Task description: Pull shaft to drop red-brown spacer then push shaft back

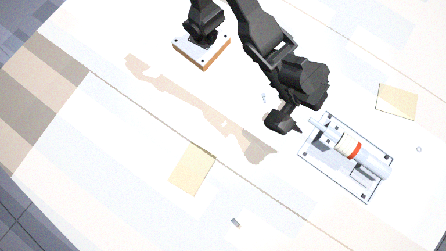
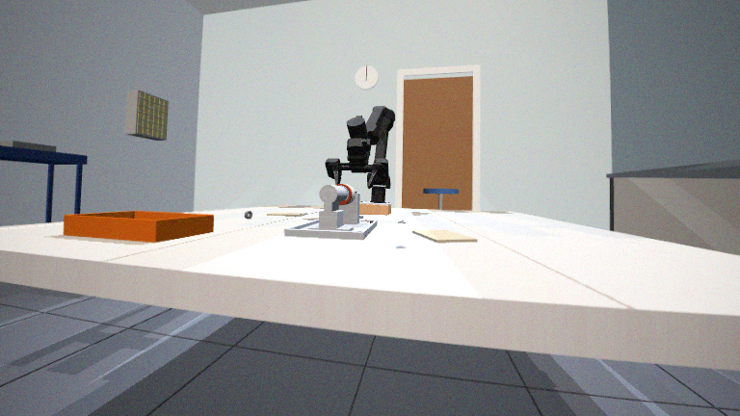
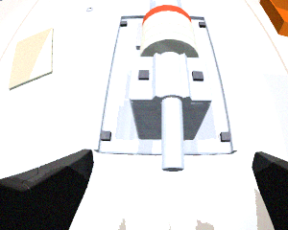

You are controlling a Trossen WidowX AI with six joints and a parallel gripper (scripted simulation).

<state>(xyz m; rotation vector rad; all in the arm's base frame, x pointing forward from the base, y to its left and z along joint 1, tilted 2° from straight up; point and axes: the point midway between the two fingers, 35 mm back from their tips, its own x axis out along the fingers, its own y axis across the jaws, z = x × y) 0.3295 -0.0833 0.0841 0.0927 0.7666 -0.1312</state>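
Note:
The grey shaft [image 1: 316, 123] [image 3: 173, 129] lies level through the near support block [image 3: 144, 88], its thin free end sticking out towards me. Several cream spacers [image 1: 343, 143] [image 3: 168, 34] and the red-brown spacer [image 1: 355, 150] [image 3: 166, 8] sit around it, touching in a row. The red-brown one is against the big grey housing [image 1: 374, 163] [image 2: 328, 194]. My gripper [image 1: 309, 117] [image 2: 354, 185] [image 3: 177, 160] is open and empty. In the wrist view its fingers stand on either side of the shaft's free end, well apart from it. One finger is hidden in the top view.
The fixture's base plate [image 1: 332, 178] [image 2: 326, 234] has a raised rim. Yellow pads [image 1: 397, 101] [image 1: 192, 169] lie on the table. A small ring lies beyond the fixture, a bolt [image 1: 263, 97] near the arm. An orange tray [image 2: 109, 227] [image 3: 284, 16] stands to one side.

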